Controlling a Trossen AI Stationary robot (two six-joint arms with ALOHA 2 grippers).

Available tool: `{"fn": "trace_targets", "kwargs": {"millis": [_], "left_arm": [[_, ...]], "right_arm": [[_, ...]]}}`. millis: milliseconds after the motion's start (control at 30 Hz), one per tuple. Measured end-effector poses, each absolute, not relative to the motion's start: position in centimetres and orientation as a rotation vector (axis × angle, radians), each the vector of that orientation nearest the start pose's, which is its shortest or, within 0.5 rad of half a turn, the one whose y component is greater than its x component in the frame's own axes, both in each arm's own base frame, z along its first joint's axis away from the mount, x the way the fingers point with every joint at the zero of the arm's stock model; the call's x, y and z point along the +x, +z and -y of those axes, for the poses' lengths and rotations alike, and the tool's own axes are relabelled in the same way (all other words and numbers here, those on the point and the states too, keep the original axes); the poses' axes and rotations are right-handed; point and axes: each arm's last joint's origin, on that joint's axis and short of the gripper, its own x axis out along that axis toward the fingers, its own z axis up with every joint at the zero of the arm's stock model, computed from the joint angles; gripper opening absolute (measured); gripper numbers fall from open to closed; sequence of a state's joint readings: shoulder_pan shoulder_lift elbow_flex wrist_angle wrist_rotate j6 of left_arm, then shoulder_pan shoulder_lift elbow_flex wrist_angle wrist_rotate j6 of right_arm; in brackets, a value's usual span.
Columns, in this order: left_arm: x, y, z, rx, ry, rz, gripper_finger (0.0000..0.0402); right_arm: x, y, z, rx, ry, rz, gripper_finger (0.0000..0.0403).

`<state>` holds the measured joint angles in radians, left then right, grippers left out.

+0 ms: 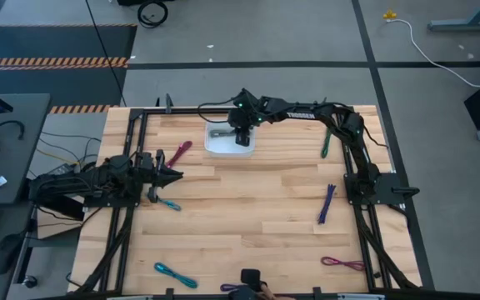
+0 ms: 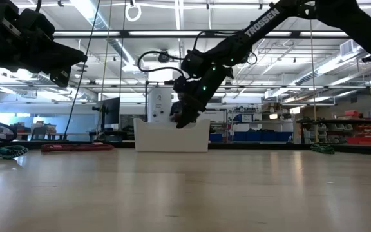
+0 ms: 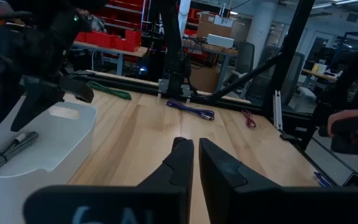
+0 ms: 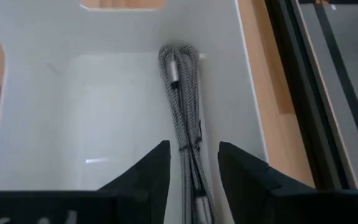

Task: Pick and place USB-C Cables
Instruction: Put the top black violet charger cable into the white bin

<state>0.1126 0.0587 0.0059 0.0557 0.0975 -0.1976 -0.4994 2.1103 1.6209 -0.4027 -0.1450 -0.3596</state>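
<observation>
A grey braided USB-C cable (image 4: 182, 93) lies flat on the floor of the white bin (image 1: 215, 148), also seen in the left wrist view (image 3: 8, 152). My right gripper (image 4: 193, 149) hangs over the bin, open, pointing down, with one finger on each side of the cable's end and no contact showing. My left gripper (image 1: 173, 175) is shut and waits above the table's left side. Loose on the wood lie a magenta cable (image 1: 179, 152), two teal cables (image 1: 170, 203) (image 1: 176, 275), a green one (image 1: 327, 143), a purple one (image 1: 327, 203) and another magenta one (image 1: 342, 263).
The bin (image 2: 171, 135) stands near the far edge, at the table's middle. Black frame rails (image 1: 132, 167) run along the left and right sides. Another purple cable (image 1: 238, 289) lies at the near edge beside a small black object. Bare wood fills the table's middle.
</observation>
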Motion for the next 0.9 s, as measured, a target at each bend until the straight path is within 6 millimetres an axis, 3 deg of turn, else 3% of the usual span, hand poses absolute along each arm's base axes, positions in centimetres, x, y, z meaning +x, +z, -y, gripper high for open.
{"fn": "trace_targets", "kwargs": {"millis": [167,400,667,900], "left_arm": [[10.1,16.6,-0.9,-0.198,0.015,0.005,0.0034],[10.1,16.6,-0.9,-0.198,0.015,0.004,0.0037],[10.1,16.6,-0.9,-0.198,0.015,0.005,0.003],[10.1,16.6,-0.9,-0.197,0.015,0.004,0.0038]], "right_arm": [[39.6,24.1,19.6,-0.065,-0.174,-0.841,0.0133],[38.1,30.5,14.1,0.004,-0.146,-0.753,0.0113],[36.3,33.4,6.3,0.086,-0.037,-0.825,0.0095],[33.3,33.0,1.0,0.301,-0.044,-1.085,0.0091]]}}
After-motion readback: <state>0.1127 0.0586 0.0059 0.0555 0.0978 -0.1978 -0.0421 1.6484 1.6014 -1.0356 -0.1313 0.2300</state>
